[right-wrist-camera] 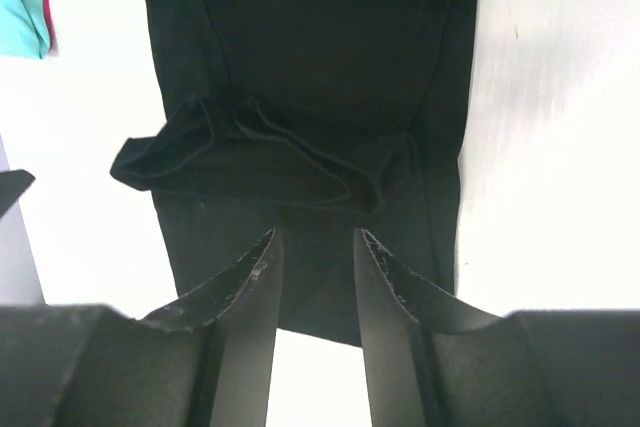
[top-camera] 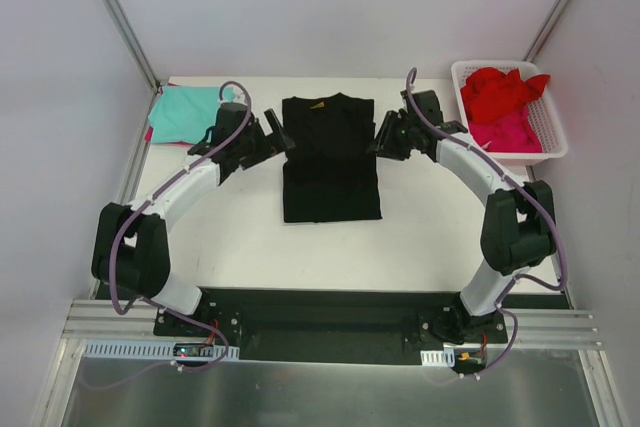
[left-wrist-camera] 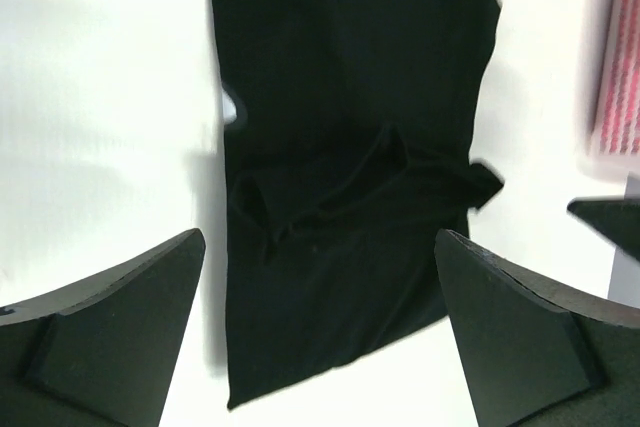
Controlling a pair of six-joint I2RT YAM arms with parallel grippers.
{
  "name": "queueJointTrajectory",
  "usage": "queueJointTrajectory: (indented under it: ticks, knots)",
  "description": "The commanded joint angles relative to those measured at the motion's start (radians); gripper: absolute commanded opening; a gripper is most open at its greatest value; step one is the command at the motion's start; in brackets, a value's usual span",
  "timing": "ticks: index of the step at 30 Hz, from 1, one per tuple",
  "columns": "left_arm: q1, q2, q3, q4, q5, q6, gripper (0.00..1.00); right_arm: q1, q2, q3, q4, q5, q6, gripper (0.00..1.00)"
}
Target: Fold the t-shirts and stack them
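Black t-shirt [top-camera: 331, 162] lies folded on table [top-camera: 250, 237]; left pincer [left-wrist-camera: 320, 239] wide, right pincer [right-wrist-camera: 316, 239] narrow, seemingly empty.

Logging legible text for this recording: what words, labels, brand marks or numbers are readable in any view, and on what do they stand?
No text can be read in any view.
black t-shirt: a small yellowish mark at the collar, too small to read.
teal t-shirt, red t-shirt, white basket: no lettering visible.
Both wrist views: only plain black cloth and bare table, partly blurred.
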Motion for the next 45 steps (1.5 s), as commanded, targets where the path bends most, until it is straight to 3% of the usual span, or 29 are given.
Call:
queueJointTrajectory:
  ticks: [1, 2, 9, 12, 13, 15, 16, 20, 30, 45]
  knots:
    - [-0.069, -0.060, -0.109, 0.000, -0.023, -0.024, 1.00, 0.041, -0.043, -0.056, 0.020, -0.008, 0.007, 0.35]
    - [-0.086, -0.058, -0.116, 0.000, -0.035, -0.022, 0.99, 0.052, -0.039, -0.059, 0.020, -0.002, 0.008, 0.31]
    - [-0.146, 0.063, -0.063, 0.000, -0.132, 0.024, 0.97, 0.106, 0.035, -0.030, 0.020, 0.027, 0.021, 0.25]
    - [-0.147, 0.109, -0.030, 0.000, -0.109, 0.015, 0.86, 0.107, 0.060, -0.027, 0.023, 0.025, 0.030, 0.25]
    - [-0.147, 0.117, -0.021, 0.002, -0.104, 0.010, 0.77, 0.107, 0.070, -0.025, 0.023, 0.024, 0.032, 0.25]
    - [-0.147, 0.141, -0.004, 0.005, -0.090, -0.004, 0.68, 0.109, 0.079, -0.025, 0.028, 0.021, 0.034, 0.24]
    - [-0.147, 0.149, 0.002, 0.006, -0.087, -0.005, 0.55, 0.109, 0.087, -0.025, 0.031, 0.021, 0.034, 0.24]
    - [-0.147, 0.175, 0.019, 0.008, -0.080, -0.013, 0.30, 0.112, 0.115, -0.022, 0.037, 0.015, 0.034, 0.19]
    - [-0.147, 0.224, 0.039, 0.009, -0.058, -0.021, 0.01, 0.121, 0.181, -0.007, 0.062, -0.001, 0.043, 0.15]
    - [-0.135, 0.306, 0.112, 0.022, -0.052, 0.001, 0.00, 0.117, 0.300, 0.156, 0.025, -0.005, 0.006, 0.13]
